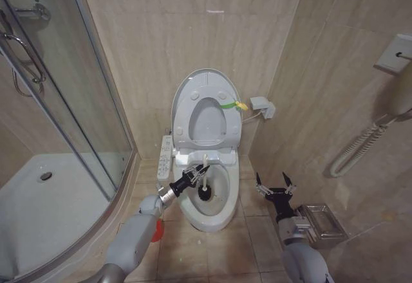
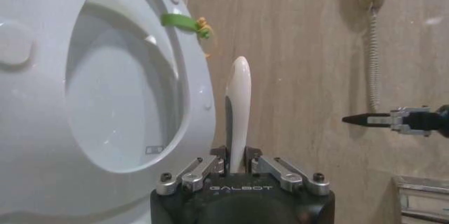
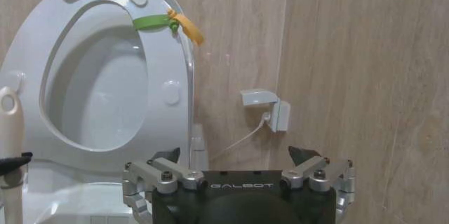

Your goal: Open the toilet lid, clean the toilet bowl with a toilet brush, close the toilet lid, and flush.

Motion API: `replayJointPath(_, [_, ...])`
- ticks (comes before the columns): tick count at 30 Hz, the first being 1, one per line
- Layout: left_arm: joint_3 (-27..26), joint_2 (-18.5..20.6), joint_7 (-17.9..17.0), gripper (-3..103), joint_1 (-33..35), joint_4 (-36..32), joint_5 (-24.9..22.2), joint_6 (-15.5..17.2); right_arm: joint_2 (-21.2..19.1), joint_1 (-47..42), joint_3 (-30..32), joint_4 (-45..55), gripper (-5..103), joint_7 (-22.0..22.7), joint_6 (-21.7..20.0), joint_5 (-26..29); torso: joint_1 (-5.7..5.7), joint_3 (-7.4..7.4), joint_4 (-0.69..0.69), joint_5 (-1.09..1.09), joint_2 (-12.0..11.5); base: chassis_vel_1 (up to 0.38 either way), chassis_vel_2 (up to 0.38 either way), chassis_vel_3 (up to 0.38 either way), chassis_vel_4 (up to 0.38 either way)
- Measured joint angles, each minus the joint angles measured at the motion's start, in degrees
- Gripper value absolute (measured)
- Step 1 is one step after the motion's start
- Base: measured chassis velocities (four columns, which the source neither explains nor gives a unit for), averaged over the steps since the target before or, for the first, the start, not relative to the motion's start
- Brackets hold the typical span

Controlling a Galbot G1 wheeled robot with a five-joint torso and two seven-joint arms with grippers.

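The toilet lid [image 1: 205,79] stands raised against the wall with the ring seat [image 1: 190,119] leaning on it; a yellow-green loop [image 1: 233,105] hangs at its edge. Below it the toilet bowl [image 1: 210,215] lies uncovered. My left gripper [image 1: 193,179] is shut on the white handle [image 2: 237,108] of the toilet brush, whose dark bristle head [image 1: 205,194] sits down inside the bowl. In the left wrist view the left gripper [image 2: 236,156] clamps the handle near its base. My right gripper [image 1: 275,185] hovers open and holds nothing, right of the bowl; its right wrist view [image 3: 235,154] faces the lid [image 3: 98,98].
A glass shower enclosure [image 1: 58,122] and its white tray [image 1: 38,206] fill the left. The button panel [image 1: 165,157] runs along the bowl's left side. A red cup [image 1: 158,229] stands by my left arm. A metal tray [image 1: 322,224] and a wall handset [image 1: 399,96] are at the right.
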Motion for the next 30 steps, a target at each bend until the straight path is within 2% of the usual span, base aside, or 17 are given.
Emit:
replayJointPath(4, [-0.2, 0.5, 0.1, 16, 0.3, -0.2, 2.0, -0.3, 0.0, 0.0, 0.0, 0.0, 100, 0.0, 0.0, 0.0, 0.00, 0.00, -0.01, 0.00, 0.0, 0.000, 0.000, 0.000, 0.000])
replayJointPath(16, [-0.8, 1.8, 0.0, 16, 1.2, -3.5, 0.6, -0.1, 0.0, 0.0, 0.0, 0.0, 100, 0.0, 0.0, 0.0, -0.01, 0.00, 0.00, 0.01, 0.0, 0.000, 0.000, 0.000, 0.000])
replayJointPath(30, [-0.9, 0.3, 0.6, 16, -0.5, 0.5, 0.5, -1.1, 0.0, 0.0, 0.0, 0.0, 100, 0.0, 0.0, 0.0, -0.01, 0.00, -0.01, 0.01, 0.0, 0.000, 0.000, 0.000, 0.000])
